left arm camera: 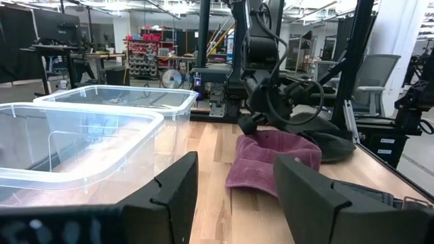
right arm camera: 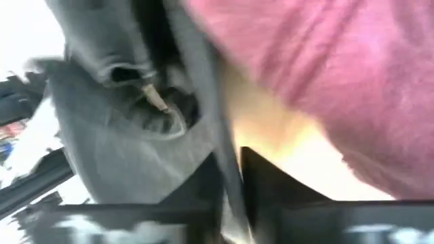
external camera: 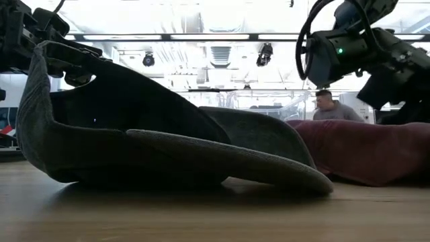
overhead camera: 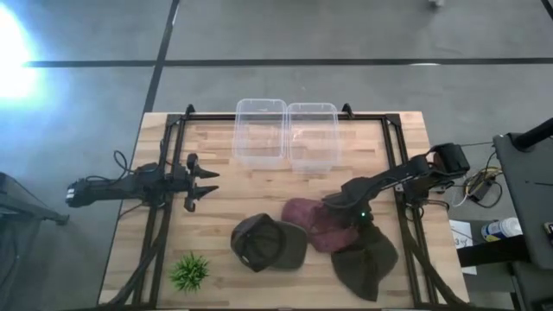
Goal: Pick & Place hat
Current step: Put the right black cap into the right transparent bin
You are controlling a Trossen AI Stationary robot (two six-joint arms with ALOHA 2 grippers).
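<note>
Three hats lie near the table's near right. A dark grey cap [overhead camera: 266, 242] [external camera: 168, 148] lies open side up, a maroon hat [overhead camera: 309, 226] [left arm camera: 271, 159] is beside it, and a dark olive hat [overhead camera: 367, 263] is to the right. My right gripper [overhead camera: 331, 206] [right arm camera: 234, 196] is low over the maroon hat's right edge and shut on an olive cloth edge. My left gripper [overhead camera: 207, 183] [left arm camera: 234, 183] waits open above the table's left half, touching nothing. My right gripper has a thin edge of olive hat cloth [right arm camera: 229, 169] pinched between its two fingers [right arm camera: 271, 186]. The olive hat's inside, with a small tag [right arm camera: 154, 98], shows just beyond them. This is the dark olive hat to the right. The maroon hat [right arm camera: 339, 81] lies alongside.
Two clear plastic bins [overhead camera: 261, 130] [overhead camera: 313, 136] stand side by side at the table's far edge. A small green plant [overhead camera: 190, 272] sits at the near left. Bare wood lies between the left gripper and the hats. A person [external camera: 330, 106] is in the room beyond the table.
</note>
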